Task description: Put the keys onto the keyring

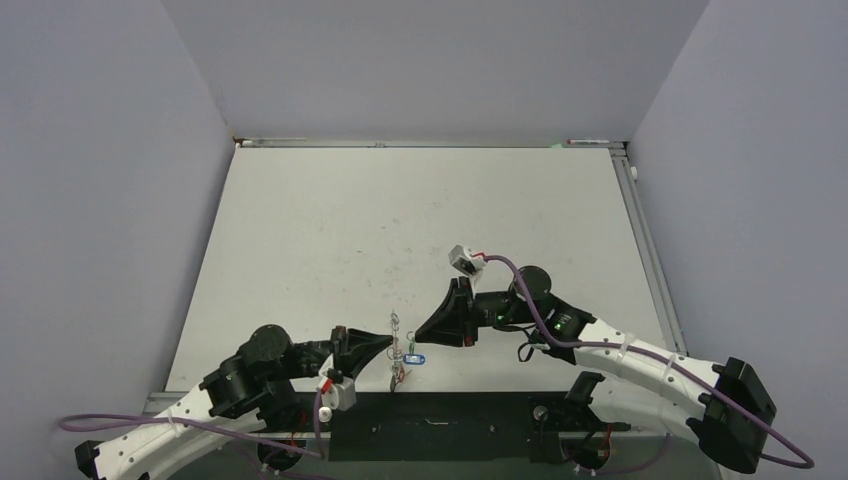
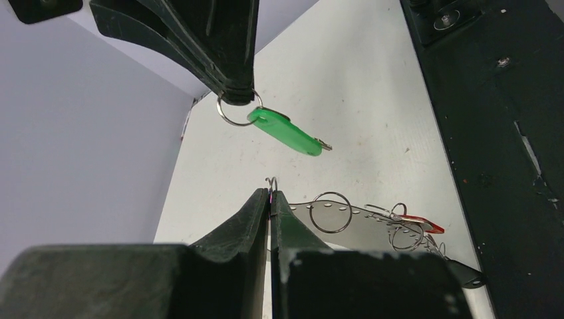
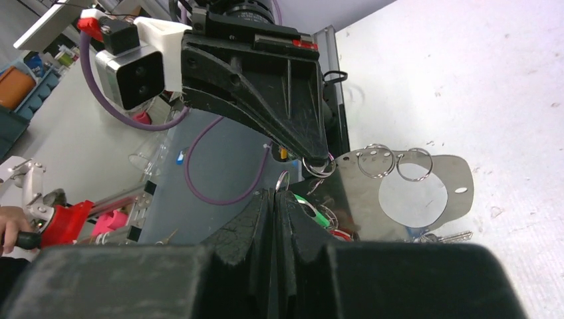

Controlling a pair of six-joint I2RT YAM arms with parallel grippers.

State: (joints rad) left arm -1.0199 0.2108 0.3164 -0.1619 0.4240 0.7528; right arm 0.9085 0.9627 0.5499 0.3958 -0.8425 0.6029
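Gripping a round ring of the keyring [image 2: 362, 232], the left gripper [image 2: 271, 195] was fully closed. The keyring hung between the two grippers, near the front edge of the table [image 1: 420, 220]. The right gripper [image 2: 236, 93] was clamped on the split ring [image 2: 233, 114] of the green-tagged key [image 2: 284, 133], which sat just above that ring and apart from it. Recommendation: the left arm should hold rigid while the right arm lowers the key's ring squarely to the keyring's ring and slides it on without twisting. Slippage in either pinch was judged the main risk.
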